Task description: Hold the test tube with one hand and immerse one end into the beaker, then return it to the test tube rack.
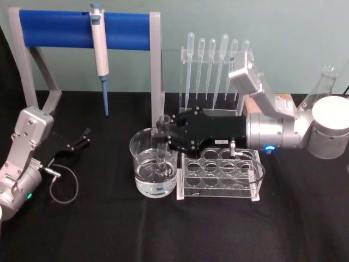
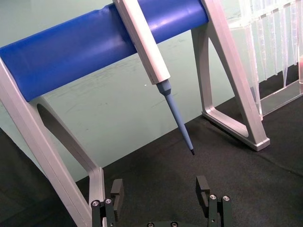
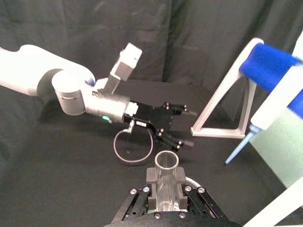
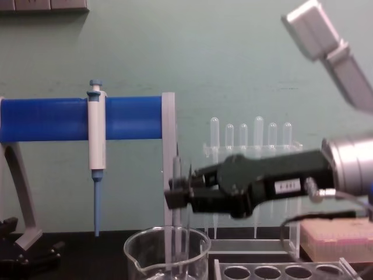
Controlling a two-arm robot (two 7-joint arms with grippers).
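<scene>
The right pincer (image 1: 163, 136), black and boxy on a silver cylindrical wrist, grips the clear glass test tube (image 1: 162, 146) upright, its fingers closed on the upper part. The tube's round lower end dips into the wide glass beaker (image 1: 143, 172), which stands on the black cloth desk (image 1: 109, 229) just beside a clear plastic rack (image 1: 248, 191) with round holes. The left pincer (image 1: 80, 141) rests at the desk's left side, fingers apart and holding nothing.
</scene>
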